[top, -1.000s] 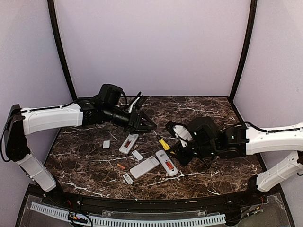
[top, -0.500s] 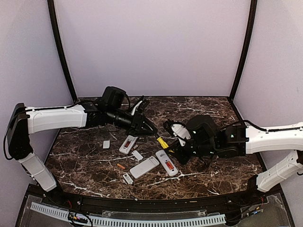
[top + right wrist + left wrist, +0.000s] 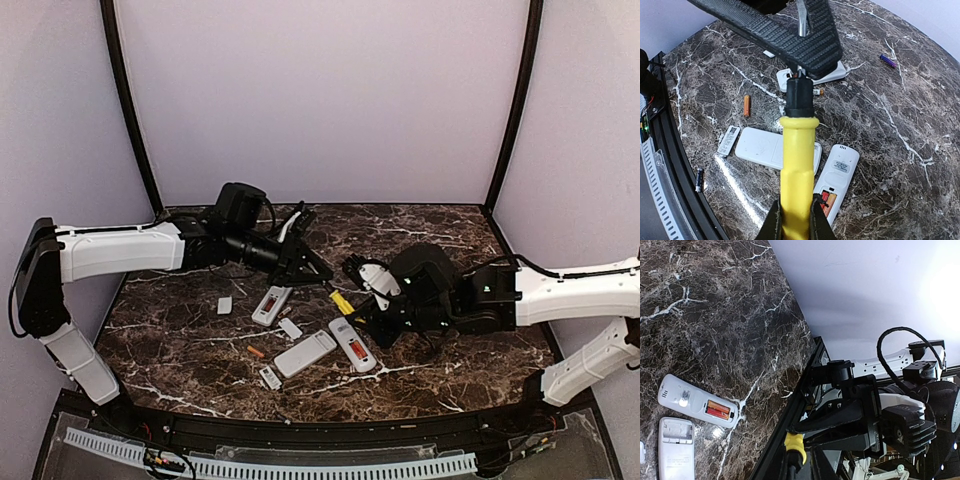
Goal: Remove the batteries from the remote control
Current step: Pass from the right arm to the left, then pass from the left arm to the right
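My right gripper (image 3: 363,312) is shut on the yellow handle of a screwdriver (image 3: 343,300) and holds it above the table. In the right wrist view the handle (image 3: 797,165) sits between my right gripper's (image 3: 795,220) pads. My left gripper (image 3: 322,277) comes from the left, its black fingers (image 3: 790,40) closed in a V on the metal shaft just above the black collar. A white remote (image 3: 352,345) lies open below with red-orange batteries (image 3: 826,200) in its bay. It also shows in the left wrist view (image 3: 677,397). A second remote (image 3: 272,304) holds batteries too.
A third white remote (image 3: 305,353) lies between them, its bay empty (image 3: 676,440). A loose orange battery (image 3: 256,351) lies left of it. Small white covers (image 3: 224,305), (image 3: 290,328), (image 3: 270,378) are scattered nearby. A purple item (image 3: 887,61) lies farther back.
My left gripper barely moved and its fingers closed from a wide spread onto the shaft. My right gripper kept hold of the handle and shifted slightly.
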You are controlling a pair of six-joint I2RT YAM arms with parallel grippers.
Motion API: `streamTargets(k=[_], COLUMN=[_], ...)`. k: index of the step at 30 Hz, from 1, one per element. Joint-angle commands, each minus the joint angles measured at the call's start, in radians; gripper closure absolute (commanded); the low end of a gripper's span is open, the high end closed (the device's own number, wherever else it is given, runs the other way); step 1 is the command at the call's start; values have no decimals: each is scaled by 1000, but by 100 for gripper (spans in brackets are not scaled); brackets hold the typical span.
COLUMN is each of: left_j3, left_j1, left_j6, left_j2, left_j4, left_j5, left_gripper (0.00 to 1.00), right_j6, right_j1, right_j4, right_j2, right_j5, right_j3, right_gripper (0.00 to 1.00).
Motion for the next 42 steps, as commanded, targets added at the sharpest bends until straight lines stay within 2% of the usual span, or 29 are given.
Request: streamTargets(k=[1,4,8,12,13,17,19,24,26,28,32,38,42], left_j3=[-18,-25,-28,-33,-38,-61,-81,-113,-141,-165,-203,-260,-329], left_j1=[-3,-3,-3,-2,-1,6,17,42,43,44,46,53,53], left_j6=[-4,-3,-7,-1,3,-13,-43,-82,-87,-94,-109,-111,-132], left_j2=[-17,-26,-37,-59,-73,-124,-151,-209,-246,-258,-250,-269,-300], left_j4=[6,0,-3,-15,-19,-6,49,213,264,316,429,580,745], left_j5=[-1,-10,-10,-31,-40,-112,-152,-292,-342,-365,-331,-300,-289], left_gripper=[86,88,98,100,100,100,100,100,100,100,100,100,100], right_j6=[-10,-11,-7,7,13,45,86,248,328,339,338,408,427], right_j1=[10,12,10,11,12,10,9,-52,-146,-189,-208,-240,-240], right_j4=[34,29,28,36,40,117,168,435,545,607,644,740,794], right_j2=[13,17,19,15,12,-26,-59,-108,-101,-85,-70,-104,-115], right_j5=[23,34,49,74,77,79,83,43,-87,-148,-207,-294,-340], right_j3=[14,20,27,26,23,-8,-27,-158,-183,-174,-129,-169,-180], right_gripper=[100,100,100,100,95,47,30,6,5,4,2,1,1])
